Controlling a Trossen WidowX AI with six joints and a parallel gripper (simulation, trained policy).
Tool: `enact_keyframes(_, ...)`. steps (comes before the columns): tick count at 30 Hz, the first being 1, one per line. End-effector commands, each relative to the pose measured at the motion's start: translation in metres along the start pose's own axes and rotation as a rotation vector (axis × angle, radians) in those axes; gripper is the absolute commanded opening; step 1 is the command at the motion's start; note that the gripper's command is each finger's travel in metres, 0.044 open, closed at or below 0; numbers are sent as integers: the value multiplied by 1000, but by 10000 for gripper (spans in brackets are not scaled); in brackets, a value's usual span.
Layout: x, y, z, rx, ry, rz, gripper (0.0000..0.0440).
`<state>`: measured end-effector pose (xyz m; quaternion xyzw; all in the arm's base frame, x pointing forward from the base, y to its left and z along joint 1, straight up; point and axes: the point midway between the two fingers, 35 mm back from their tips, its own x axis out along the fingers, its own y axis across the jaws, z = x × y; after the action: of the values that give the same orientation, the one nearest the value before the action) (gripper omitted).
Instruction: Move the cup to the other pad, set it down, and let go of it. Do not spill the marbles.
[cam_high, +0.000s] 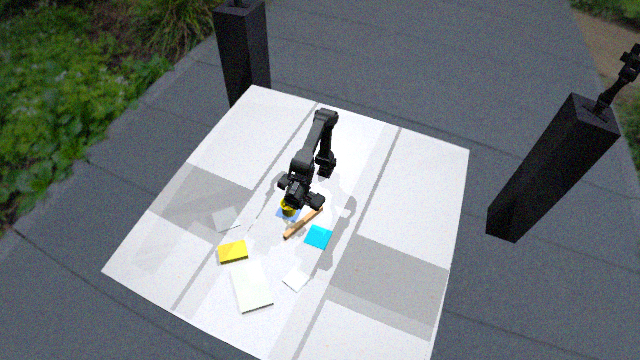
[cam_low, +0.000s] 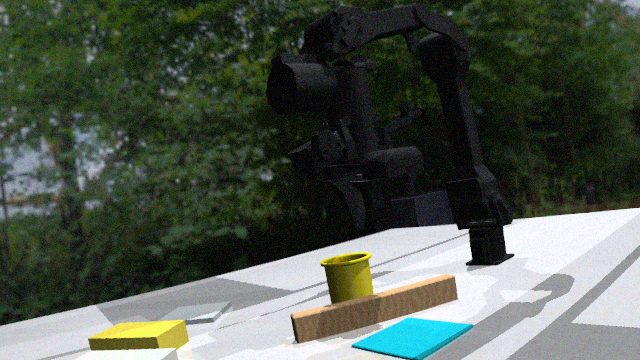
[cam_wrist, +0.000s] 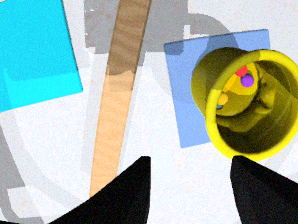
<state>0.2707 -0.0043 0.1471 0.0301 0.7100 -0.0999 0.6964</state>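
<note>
Yellow cup (cam_high: 288, 208) (cam_low: 348, 277) (cam_wrist: 252, 105) stands upright on the blue pad (cam_high: 281, 214) (cam_wrist: 186, 112), marbles (cam_wrist: 245, 76) inside; the jaws (cam_high: 303, 200) (cam_low: 357, 227) hang above the counter (cam_high: 420, 200) (cam_low: 540, 280) (cam_wrist: 167, 195), parted and released, holding nothing; beyond the cup, a wooden bar (cam_high: 303, 223) (cam_low: 375, 307) (cam_wrist: 117, 100) lies between it and the cyan pad (cam_high: 318, 237) (cam_low: 412, 337) (cam_wrist: 37, 55); farther off lies a yellow block (cam_high: 233, 251) (cam_low: 139, 335)

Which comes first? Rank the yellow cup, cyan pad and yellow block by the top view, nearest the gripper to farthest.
1. Yellow cup: over the blue pad.
2. Cyan pad: across the wooden bar.
3. Yellow block: toward the picture's left.
</note>
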Motion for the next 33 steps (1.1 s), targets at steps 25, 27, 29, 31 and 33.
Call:
enact_keyframes(25,86,-20,-2,-191,88,1,185)
enact_keyframes(27,91,-20,-2,-221,86,4,145)
enact_keyframes(29,94,-20,-2,-252,84,6,97)
enact_keyframes(31,95,-21,-1,-280,82,7,50)
enact_keyframes(33,95,-21,0,-305,80,7,6)
